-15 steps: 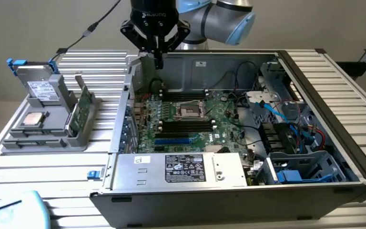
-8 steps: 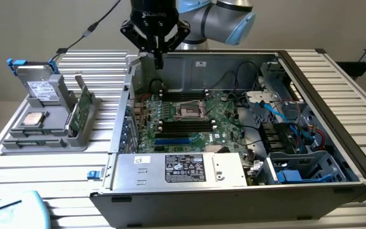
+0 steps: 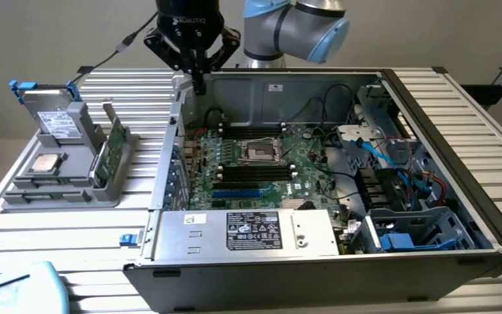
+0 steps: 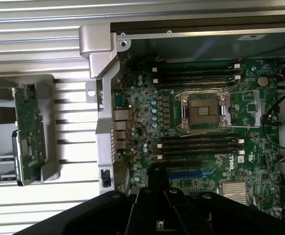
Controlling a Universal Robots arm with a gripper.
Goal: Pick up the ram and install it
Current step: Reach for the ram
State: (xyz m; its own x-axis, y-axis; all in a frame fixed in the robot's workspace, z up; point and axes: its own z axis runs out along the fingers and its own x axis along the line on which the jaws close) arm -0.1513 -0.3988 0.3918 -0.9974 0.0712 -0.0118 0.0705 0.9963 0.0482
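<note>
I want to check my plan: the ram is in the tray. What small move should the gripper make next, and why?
Probably shift the gripper toward the exterior view's left, over the tray: it hangs above the case's corner, while the ram stands in the tray.
</note>
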